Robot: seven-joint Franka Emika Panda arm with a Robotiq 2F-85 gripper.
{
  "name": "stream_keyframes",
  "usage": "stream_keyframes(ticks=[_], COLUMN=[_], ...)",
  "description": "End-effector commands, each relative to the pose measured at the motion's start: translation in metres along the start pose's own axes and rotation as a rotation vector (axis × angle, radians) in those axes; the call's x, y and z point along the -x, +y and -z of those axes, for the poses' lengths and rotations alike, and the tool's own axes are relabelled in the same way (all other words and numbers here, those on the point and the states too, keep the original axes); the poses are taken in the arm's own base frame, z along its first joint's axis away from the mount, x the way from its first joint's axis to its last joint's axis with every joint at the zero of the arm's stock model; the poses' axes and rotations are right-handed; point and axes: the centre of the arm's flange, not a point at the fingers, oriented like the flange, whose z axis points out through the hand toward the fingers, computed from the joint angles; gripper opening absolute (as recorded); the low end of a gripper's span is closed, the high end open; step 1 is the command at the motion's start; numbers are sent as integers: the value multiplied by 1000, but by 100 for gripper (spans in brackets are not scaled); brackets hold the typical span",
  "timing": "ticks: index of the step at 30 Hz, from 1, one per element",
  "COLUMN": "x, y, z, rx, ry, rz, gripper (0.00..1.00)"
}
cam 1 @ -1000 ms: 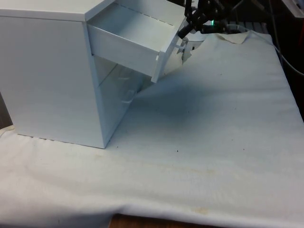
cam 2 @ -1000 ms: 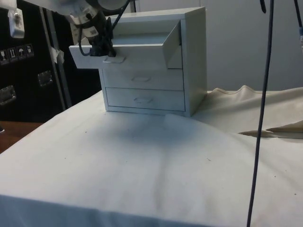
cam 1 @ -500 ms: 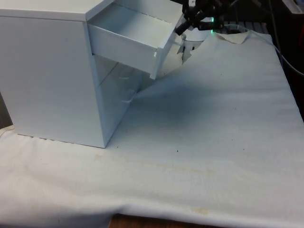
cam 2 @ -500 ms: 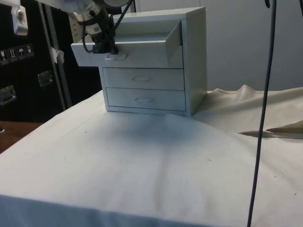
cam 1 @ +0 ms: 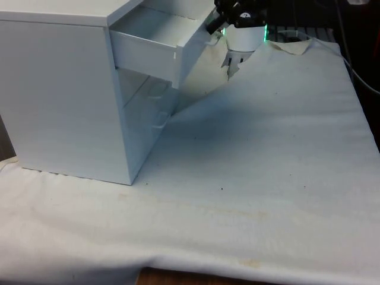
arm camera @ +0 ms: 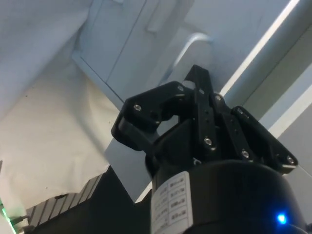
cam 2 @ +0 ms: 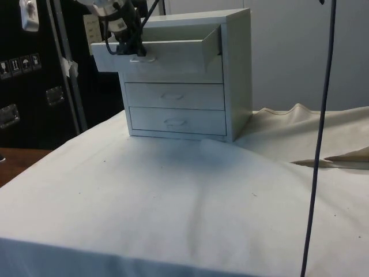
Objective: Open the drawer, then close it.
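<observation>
A white chest of drawers stands on the cloth at the front view's left. Its top drawer sticks out part way, and the inside looks bare. My gripper is at the drawer's front panel. In the side view the gripper sits right by the small handle on the top drawer. The wrist view has my gripper with fingers shut together, tips against the panel just short of the curved handle.
The middle drawer and bottom drawer are shut. A black cable hangs down at the side view's right. The cloth is rumpled into folds near there. The table's front edge runs along the bottom.
The top drawer has slid back into the chest a little. My gripper has moved along with the drawer front towards the chest.
</observation>
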Motion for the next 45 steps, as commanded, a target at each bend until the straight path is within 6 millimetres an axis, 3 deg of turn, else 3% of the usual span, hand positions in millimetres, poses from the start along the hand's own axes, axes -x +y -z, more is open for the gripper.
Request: stream_keyframes(ticks=[1,19,45], x=[1,8,31], y=[5,16,40], z=[0,-3,-30], rx=[6,52,112], ry=[6,8,19], rz=[7,30,86], gripper=[0,0,0])
